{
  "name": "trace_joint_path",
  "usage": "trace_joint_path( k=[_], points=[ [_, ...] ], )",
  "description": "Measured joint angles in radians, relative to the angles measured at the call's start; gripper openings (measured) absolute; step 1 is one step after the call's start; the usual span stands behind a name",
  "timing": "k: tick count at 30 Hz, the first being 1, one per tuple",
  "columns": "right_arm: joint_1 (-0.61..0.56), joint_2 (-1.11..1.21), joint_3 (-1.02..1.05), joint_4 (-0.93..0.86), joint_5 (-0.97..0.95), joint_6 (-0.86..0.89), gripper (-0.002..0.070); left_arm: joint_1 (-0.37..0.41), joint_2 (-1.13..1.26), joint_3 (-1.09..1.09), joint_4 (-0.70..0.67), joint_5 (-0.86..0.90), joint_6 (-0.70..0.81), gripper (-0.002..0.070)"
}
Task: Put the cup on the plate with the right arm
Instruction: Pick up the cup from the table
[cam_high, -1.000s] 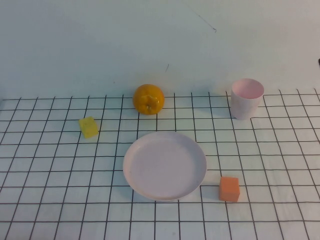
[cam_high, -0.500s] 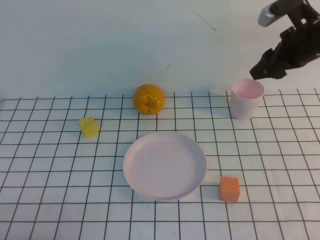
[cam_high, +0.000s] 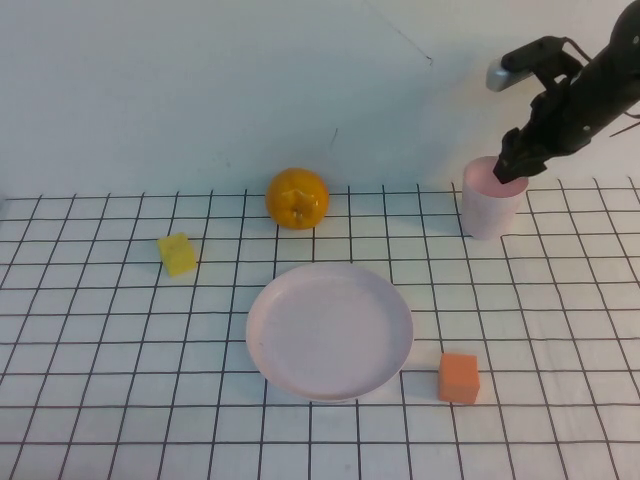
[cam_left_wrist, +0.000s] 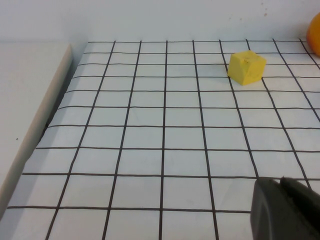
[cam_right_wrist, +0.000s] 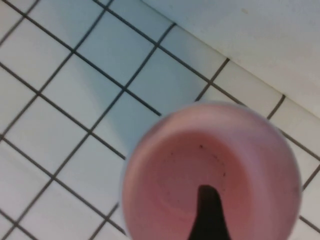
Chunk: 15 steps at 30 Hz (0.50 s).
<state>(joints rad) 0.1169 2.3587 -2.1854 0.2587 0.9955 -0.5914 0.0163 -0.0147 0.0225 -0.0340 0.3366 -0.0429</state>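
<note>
The pale pink cup (cam_high: 488, 212) stands upright at the back right of the gridded table. The pale pink plate (cam_high: 330, 330) lies at the middle of the table, well to the cup's front left, with nothing on it. My right gripper (cam_high: 510, 172) comes down from the right onto the cup's rim, open. In the right wrist view the cup (cam_right_wrist: 240, 165) is seen from above and one dark finger (cam_right_wrist: 205, 212) reaches inside it; the other finger is out of view. My left gripper (cam_left_wrist: 281, 182) is shut and empty, low over the table's left side.
An orange fruit (cam_high: 297, 198) sits behind the plate. A yellow cube (cam_high: 178, 254) lies at the left, also in the left wrist view (cam_left_wrist: 246, 67). An orange cube (cam_high: 459, 378) lies just front right of the plate. A wall rises behind the table.
My right arm has come into view from the upper right and moved down and left until the gripper reached the cup's rim. The cup and plate have not moved.
</note>
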Motion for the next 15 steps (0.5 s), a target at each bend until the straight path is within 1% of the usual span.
trace_joint_path(
  k=[5, 7, 8, 10, 13, 15],
  points=[
    [0.000, 0.027, -0.018, -0.059, 0.013, 0.015, 0.0460, 0.000, 0.000, 0.000, 0.000, 0.000, 0.000, -0.0003],
    [0.000, 0.033, -0.018, -0.061, 0.013, 0.016, 0.0435, 0.000, 0.000, 0.000, 0.000, 0.000, 0.000, -0.0003],
    [0.000, 0.035, -0.018, -0.061, 0.014, 0.017, 0.0412, 0.000, 0.000, 0.000, 0.000, 0.000, 0.000, -0.0003],
    [0.000, 0.039, -0.018, -0.061, 0.014, 0.017, 0.0347, 0.000, 0.000, 0.000, 0.000, 0.000, 0.000, -0.0003],
    [0.000, 0.039, -0.018, -0.048, 0.014, 0.014, 0.0207, 0.000, 0.000, 0.000, 0.000, 0.000, 0.000, -0.0003],
    [0.000, 0.039, -0.019, -0.035, 0.010, 0.003, 0.0102, 0.000, 0.000, 0.000, 0.000, 0.000, 0.000, -0.0003]
  ],
)
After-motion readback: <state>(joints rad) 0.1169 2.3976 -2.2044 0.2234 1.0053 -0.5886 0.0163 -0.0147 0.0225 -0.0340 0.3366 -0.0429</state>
